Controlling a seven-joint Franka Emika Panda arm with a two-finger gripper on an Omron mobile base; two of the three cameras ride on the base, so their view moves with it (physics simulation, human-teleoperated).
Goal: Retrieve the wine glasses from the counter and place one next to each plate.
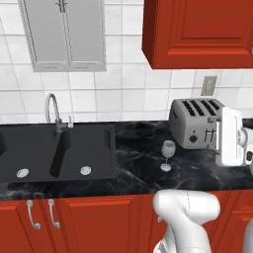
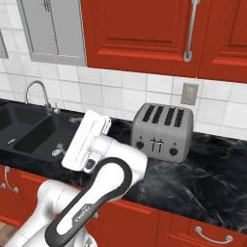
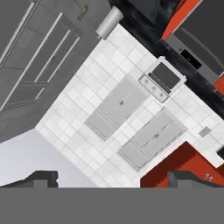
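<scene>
1. My two-finger gripper [image 3: 111,177] stands wide apart with nothing between the dark finger tips [image 3: 41,177]; the hand view looks across the white tiled wall [image 3: 87,113] at a pair of grey panelled cabinet doors [image 3: 135,127].
2. In the left base view my white hand [image 1: 230,136] hangs up at the right, in front of the silver four-slot toaster [image 1: 195,122].
3. One small clear stemmed wine glass [image 1: 168,155] stands upright on the black marbled stone counter [image 1: 138,163], below and to the left of my hand, near the toaster and apart from it.
4. The inset black double sink [image 1: 59,153] with its curved silver tap [image 1: 52,111] lies further left.
5. In the right base view my arm [image 2: 96,164] covers the counter in front of the sink, so I cannot make out the glass there.
</scene>
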